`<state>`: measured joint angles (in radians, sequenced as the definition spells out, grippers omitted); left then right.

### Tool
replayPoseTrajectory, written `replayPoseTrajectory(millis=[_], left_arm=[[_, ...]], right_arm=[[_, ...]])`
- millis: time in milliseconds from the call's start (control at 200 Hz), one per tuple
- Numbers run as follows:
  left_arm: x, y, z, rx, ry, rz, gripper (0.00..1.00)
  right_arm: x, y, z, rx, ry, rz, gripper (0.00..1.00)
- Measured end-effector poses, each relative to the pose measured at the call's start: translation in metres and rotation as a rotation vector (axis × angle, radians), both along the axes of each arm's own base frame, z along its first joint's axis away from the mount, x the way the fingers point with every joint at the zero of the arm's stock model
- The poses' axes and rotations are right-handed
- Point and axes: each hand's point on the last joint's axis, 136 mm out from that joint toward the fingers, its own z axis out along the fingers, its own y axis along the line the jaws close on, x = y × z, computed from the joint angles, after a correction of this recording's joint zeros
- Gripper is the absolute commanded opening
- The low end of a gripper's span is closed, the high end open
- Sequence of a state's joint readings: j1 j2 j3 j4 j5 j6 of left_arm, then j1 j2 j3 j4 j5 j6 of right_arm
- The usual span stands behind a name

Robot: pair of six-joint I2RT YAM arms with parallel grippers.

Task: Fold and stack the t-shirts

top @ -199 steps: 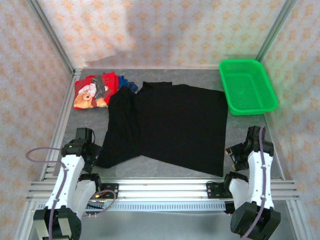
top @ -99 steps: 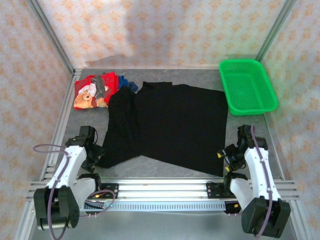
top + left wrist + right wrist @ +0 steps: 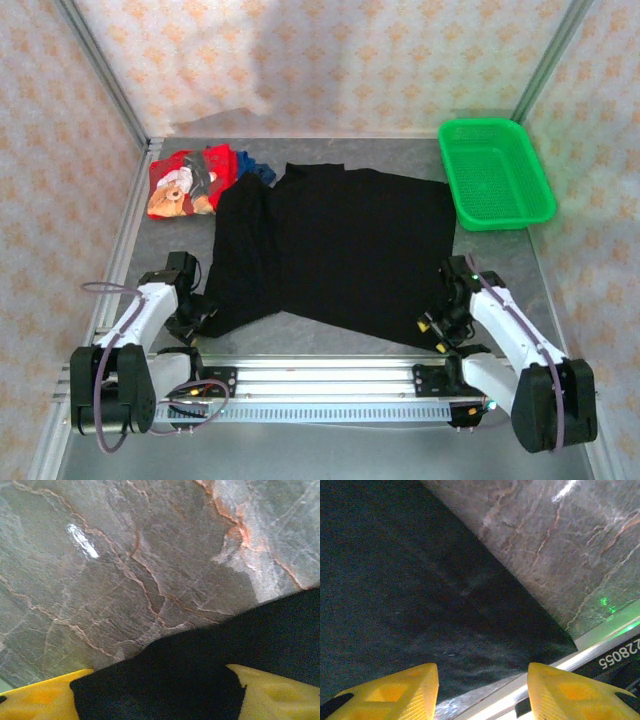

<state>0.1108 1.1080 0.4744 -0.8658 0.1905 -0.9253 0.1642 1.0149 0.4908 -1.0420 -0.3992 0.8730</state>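
Although three tees are out on the surface (image 3: 490,255), only the red one looks folded and there is no stack, so the job reads as only partly done. The black t-shirt (image 3: 350,250) lies spread across the middle with its near edge toward the arms. A long ridge runs down its left part, and I cannot tell whether that is a first fold or only a rumple. The red t-shirt (image 3: 185,180) with its cartoon print sits folded at the far left corner, and the blue t-shirt (image 3: 255,168) peeks out just beside it, close to the black one. The green mesh basket (image 3: 500,222) stands at the far right, apart from the cloth.

The left hand (image 3: 200,315) is down at the near left corner of the black tee. In its wrist view the yellow fingers (image 3: 40,695) stand apart with the cloth corner lying between them, not pinched. The right hand (image 3: 437,325) is low over the near right corner, its fingers likewise apart, with the dark cloth's edge running past the gap between them. By my judgement what is left is to fold the black tee, then the blue one, and pile them.

Most of the blue tee is hidden behind the red one. Both wrist views cut the fingers off at the bottom edge. Whether any fingertip actually touches cloth is hard to make out.
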Motion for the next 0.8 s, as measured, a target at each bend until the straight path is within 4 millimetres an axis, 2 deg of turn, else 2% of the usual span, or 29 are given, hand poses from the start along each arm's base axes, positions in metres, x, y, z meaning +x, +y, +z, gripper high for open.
replayPoseTrajectory(millis=[170, 250, 320, 350, 390, 435, 535, 595, 801], left_arm=[[-0.002, 0.001, 0.000, 0.006, 0.020, -0.010, 0.51], [-0.002, 0.001, -0.001, 0.005, 0.036, -0.016, 0.47], [-0.001, 0.001, -0.001, 0.010, 0.051, -0.027, 0.42], [-0.002, 0.000, -0.001, 0.012, 0.059, -0.032, 0.38], [-0.003, 0.001, -0.001, 0.016, 0.069, -0.039, 0.31], [-0.005, 0.002, -0.001, 0.023, 0.090, -0.040, 0.25], [-0.012, 0.005, -0.001, 0.037, 0.139, -0.053, 0.06], [-0.016, 0.007, -0.001, 0.050, 0.170, -0.059, 0.00], [-0.015, 0.008, 0.003, 0.056, 0.157, -0.071, 0.00]], right_arm=[[-0.003, 0.000, -0.009, -0.049, 0.056, 0.035, 0.50], [-0.001, 0.000, -0.010, -0.071, 0.067, 0.047, 0.46], [0.004, 0.001, -0.010, -0.084, 0.065, 0.058, 0.37], [0.006, 0.002, -0.011, -0.087, 0.066, 0.062, 0.30], [0.008, 0.003, -0.012, -0.092, 0.070, 0.065, 0.20], [0.012, 0.005, -0.012, -0.095, 0.073, 0.064, 0.16], [0.017, 0.007, -0.012, -0.101, 0.051, 0.055, 0.00], [0.020, 0.006, -0.010, -0.105, 0.024, 0.043, 0.00], [0.034, 0.002, 0.008, -0.122, -0.086, 0.039, 0.00]])
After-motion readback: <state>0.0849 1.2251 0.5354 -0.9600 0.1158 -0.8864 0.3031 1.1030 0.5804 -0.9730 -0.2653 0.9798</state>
